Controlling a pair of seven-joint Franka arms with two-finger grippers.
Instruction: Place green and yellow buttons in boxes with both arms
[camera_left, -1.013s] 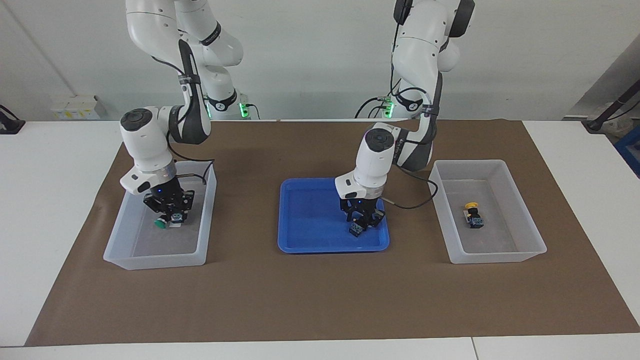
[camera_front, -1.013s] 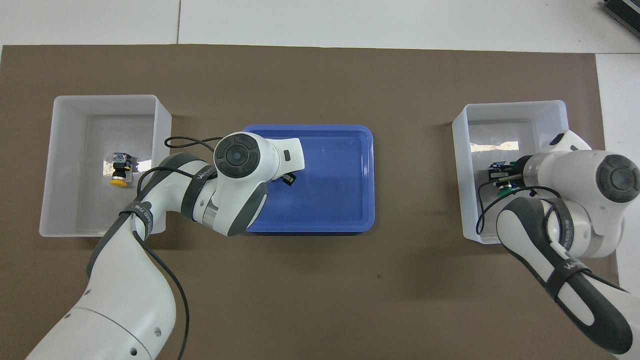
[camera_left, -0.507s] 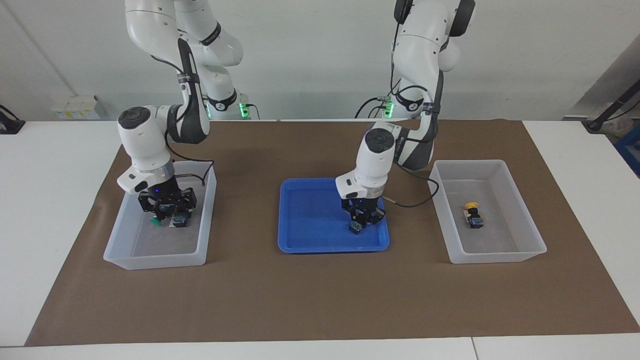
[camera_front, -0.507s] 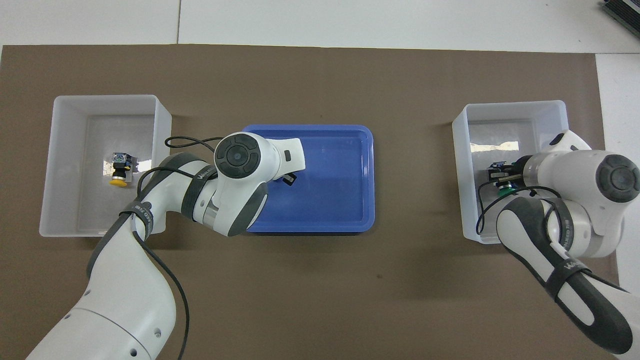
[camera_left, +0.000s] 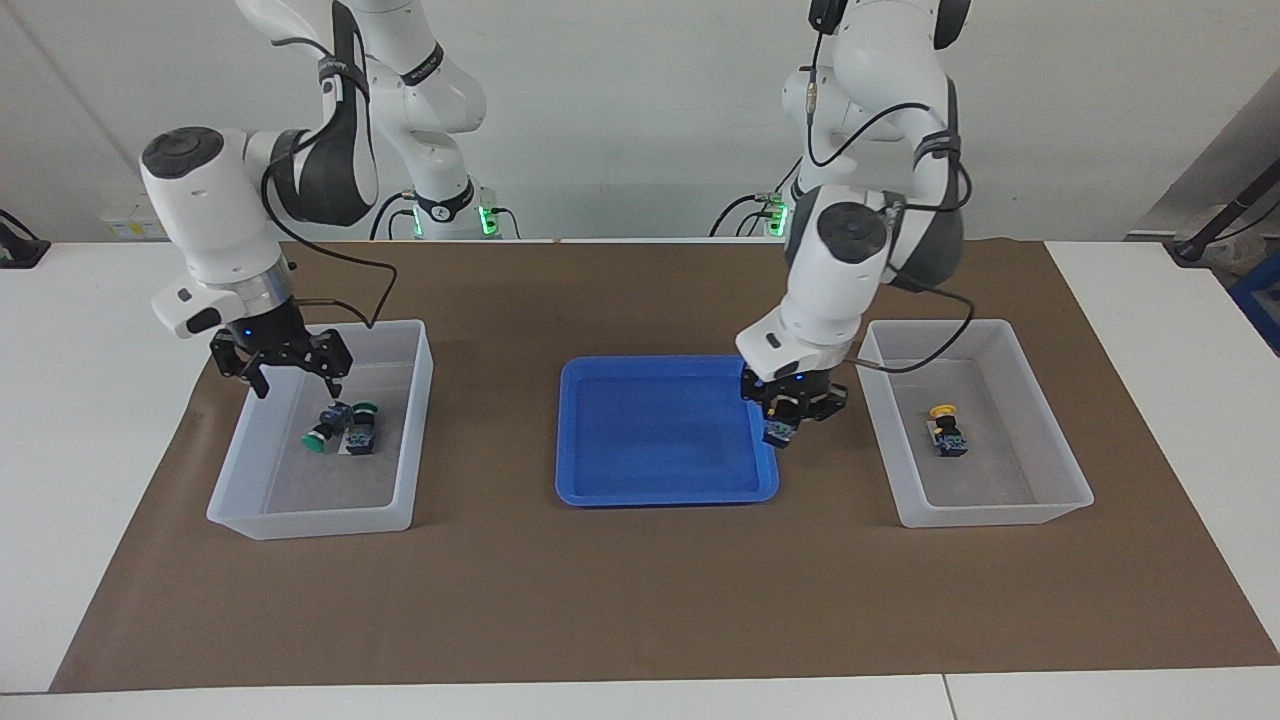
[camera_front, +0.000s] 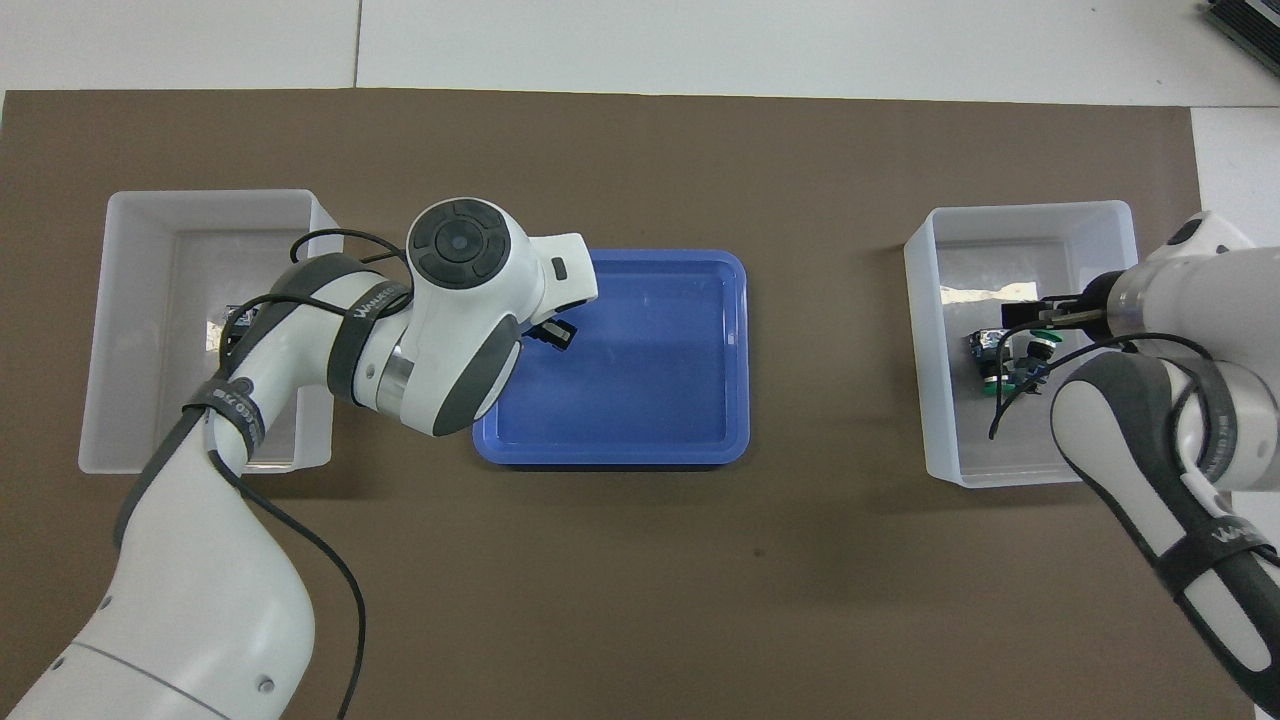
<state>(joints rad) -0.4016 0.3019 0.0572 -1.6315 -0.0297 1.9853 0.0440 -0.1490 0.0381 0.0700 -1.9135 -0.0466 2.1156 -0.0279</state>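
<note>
A: Buttons first, starting nearest the robots: where is each one lying?

B: Two green buttons (camera_left: 342, 432) are lying side by side on the floor of the box (camera_left: 245, 510) at the right arm's end of the surface (camera_left: 600, 600). One yellow button (camera_left: 945, 428) is lying in the other box (camera_left: 1000, 512) at the left arm's end. A fourth button (camera_left: 779, 430), only its black body showing, is hanging in the air.

A: What is holding that one?

B: The left gripper (camera_left: 790, 415) is gripping it, jaws pressed together on it, over the edge of the blue tray (camera_left: 640, 490) that is sitting between the two boxes, on the side toward the yellow button's box.

A: And the right gripper (camera_left: 290, 375)?

B: It is hovering above the green buttons' box, jaws spread wide and holding nothing. Both boxes and the tray are sitting on a brown mat (camera_left: 640, 600).
</note>
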